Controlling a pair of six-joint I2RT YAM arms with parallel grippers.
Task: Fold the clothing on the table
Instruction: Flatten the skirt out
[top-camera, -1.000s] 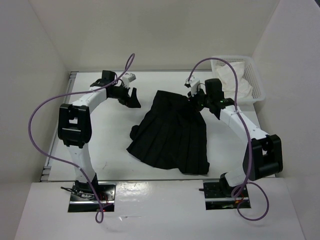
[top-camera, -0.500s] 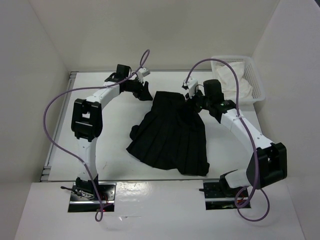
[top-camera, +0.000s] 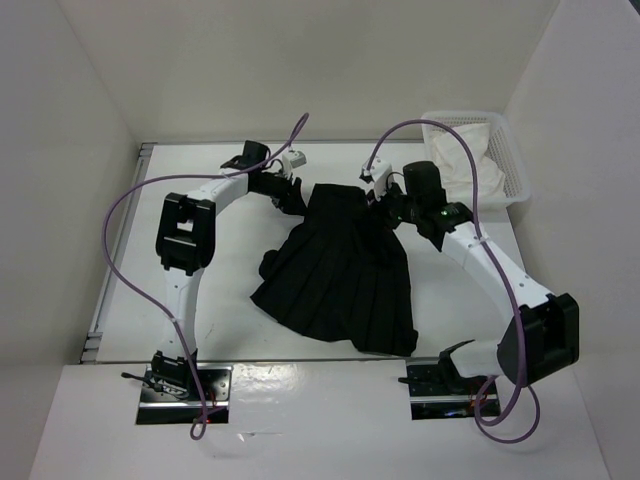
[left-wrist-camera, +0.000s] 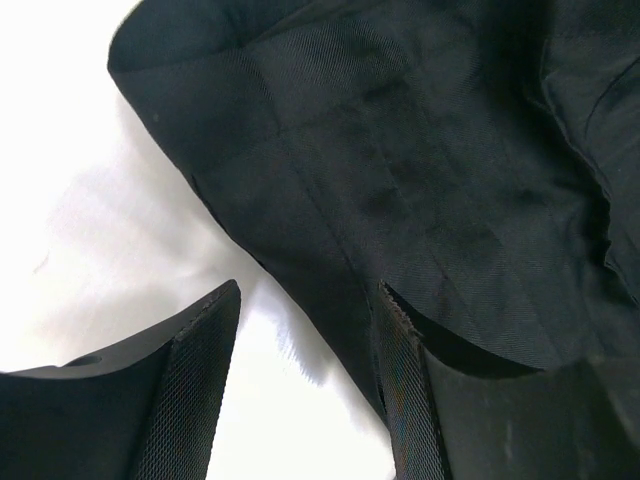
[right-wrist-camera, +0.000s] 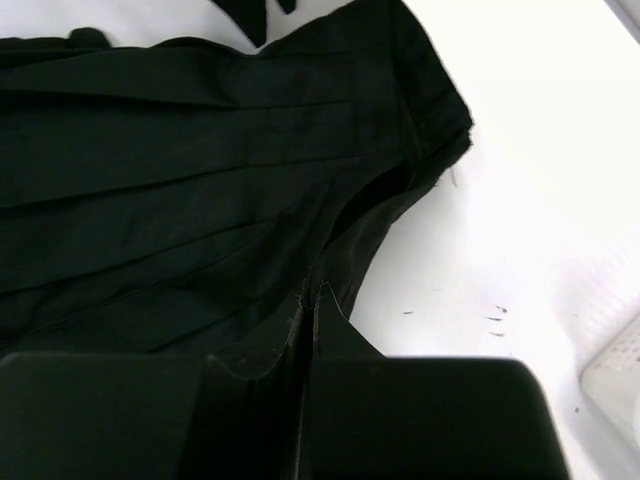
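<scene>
Mid-frame on the matte white table (top-camera: 225, 300) we see a pleated black skirt (top-camera: 345, 275), fanned; right gripper (right-wrist-camera: 310, 300) pinches it, left gripper (left-wrist-camera: 310, 300) gapes at its edge. Upper right, a mesh basket (top-camera: 517, 170) holds white cloth (top-camera: 468, 160).

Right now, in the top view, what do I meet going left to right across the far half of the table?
left hand → waistband of the black skirt → right hand → white basket
</scene>
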